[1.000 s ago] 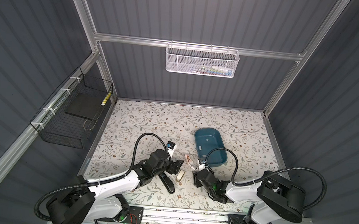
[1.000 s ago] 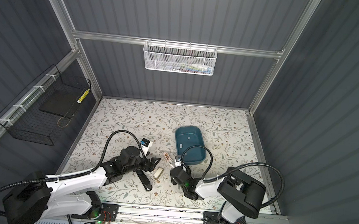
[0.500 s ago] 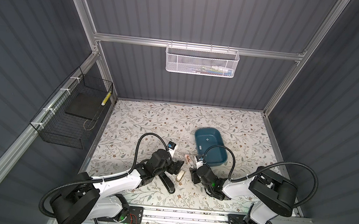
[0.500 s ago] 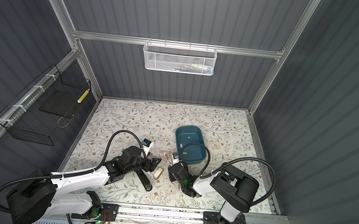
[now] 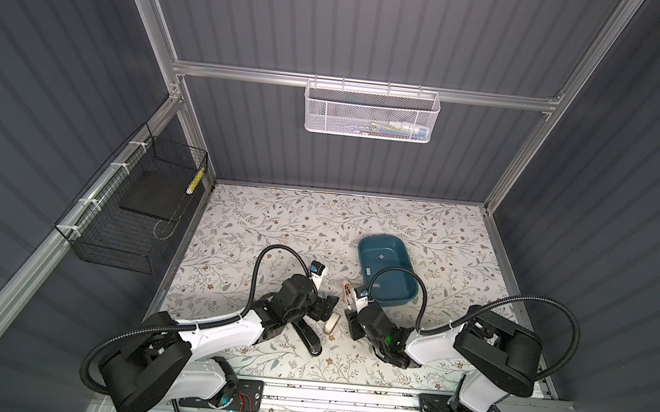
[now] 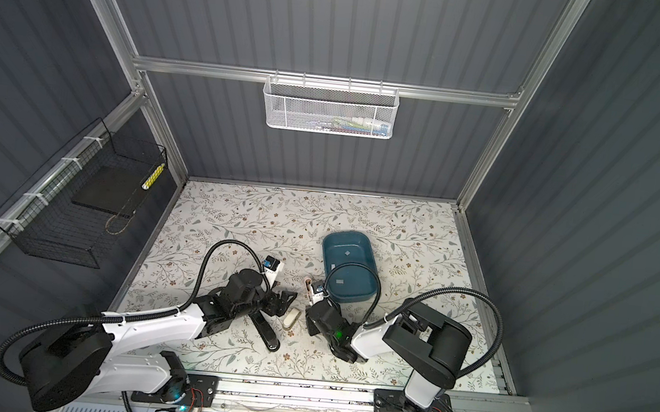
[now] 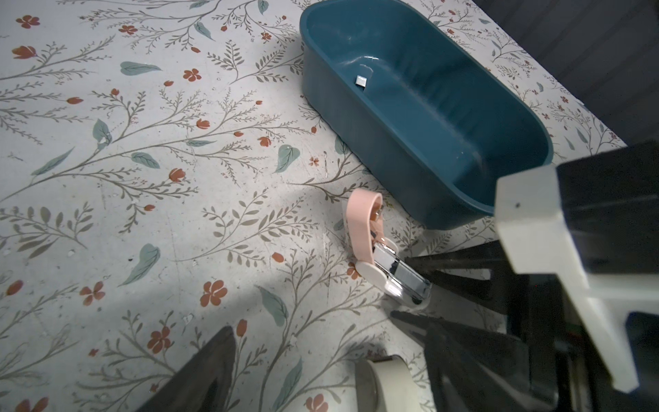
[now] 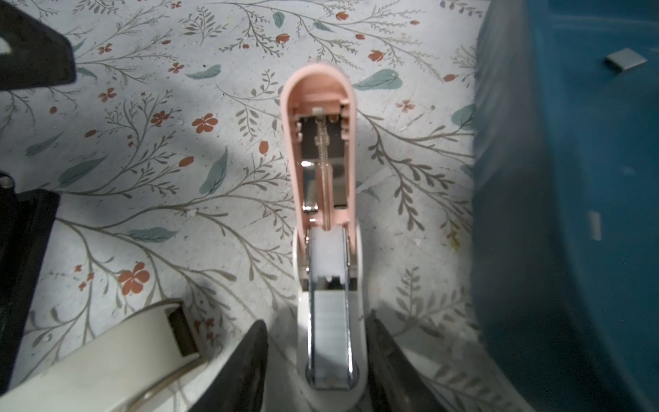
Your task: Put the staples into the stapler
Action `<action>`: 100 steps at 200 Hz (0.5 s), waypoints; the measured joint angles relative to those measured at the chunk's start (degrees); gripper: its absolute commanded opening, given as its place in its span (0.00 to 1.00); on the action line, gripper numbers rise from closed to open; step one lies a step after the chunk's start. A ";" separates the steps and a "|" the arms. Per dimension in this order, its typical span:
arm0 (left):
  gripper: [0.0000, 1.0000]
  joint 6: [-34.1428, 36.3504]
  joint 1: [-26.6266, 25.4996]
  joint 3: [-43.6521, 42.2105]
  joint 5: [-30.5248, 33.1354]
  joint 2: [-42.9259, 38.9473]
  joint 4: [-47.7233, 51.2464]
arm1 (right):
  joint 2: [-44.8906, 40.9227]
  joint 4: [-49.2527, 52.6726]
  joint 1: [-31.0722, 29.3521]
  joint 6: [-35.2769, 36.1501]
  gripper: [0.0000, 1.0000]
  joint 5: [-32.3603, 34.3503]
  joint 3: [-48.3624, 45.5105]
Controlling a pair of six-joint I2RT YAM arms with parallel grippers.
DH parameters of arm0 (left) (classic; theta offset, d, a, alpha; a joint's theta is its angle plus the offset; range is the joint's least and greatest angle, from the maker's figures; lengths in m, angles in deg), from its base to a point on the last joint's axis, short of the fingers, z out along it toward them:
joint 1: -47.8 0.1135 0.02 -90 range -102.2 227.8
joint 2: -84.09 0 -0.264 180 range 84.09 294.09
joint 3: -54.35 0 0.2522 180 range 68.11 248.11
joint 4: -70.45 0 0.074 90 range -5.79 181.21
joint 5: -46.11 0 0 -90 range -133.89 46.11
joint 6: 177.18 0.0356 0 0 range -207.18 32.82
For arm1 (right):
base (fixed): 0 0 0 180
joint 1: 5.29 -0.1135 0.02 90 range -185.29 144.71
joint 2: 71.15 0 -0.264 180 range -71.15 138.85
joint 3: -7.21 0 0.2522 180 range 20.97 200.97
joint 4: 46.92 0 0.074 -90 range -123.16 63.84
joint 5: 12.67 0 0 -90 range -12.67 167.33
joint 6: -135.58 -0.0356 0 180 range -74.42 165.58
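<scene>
The stapler (image 8: 321,149) lies on the floral mat with its pink lid flipped back; in both top views it shows as a small pink piece (image 5: 346,290) (image 6: 308,286). No strip of staples (image 8: 330,321) sits in its metal channel. My right gripper (image 8: 317,367) straddles the white base, open: one finger (image 8: 388,367) touches it, the other (image 8: 249,364) stands slightly off. Staples lie in the blue bin (image 5: 389,240). My left gripper (image 5: 328,305) is open and empty, just left of the stapler (image 7: 363,228).
A cream oblong object (image 5: 331,323) (image 8: 107,356) lies between the two grippers. A black stapler (image 5: 308,336) rests under the left arm. A white mesh basket (image 5: 369,111) hangs on the back wall and a black wire basket (image 5: 139,212) on the left wall.
My right gripper has moved in towards the stapler and its jaws have narrowed around the base. The left arm has hardly moved.
</scene>
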 measured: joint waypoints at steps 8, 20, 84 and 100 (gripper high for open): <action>0.84 -0.24 0.00 0.02 -0.02 0.00 -0.22 | 0.50 -0.22 0.00 0.09 0.46 0.48 0.33; 0.84 -0.46 0.11 0.17 -0.15 0.09 -0.66 | 1.01 -0.48 0.00 0.15 0.43 1.09 0.61; 0.81 -3.87 7.41 0.55 -9.14 4.81 -7.72 | 1.27 -1.05 0.00 -0.04 0.26 2.34 0.37; 0.78 -3.87 7.41 0.55 -11.28 6.58 -9.66 | 1.44 -1.97 0.00 -0.13 0.23 2.32 0.02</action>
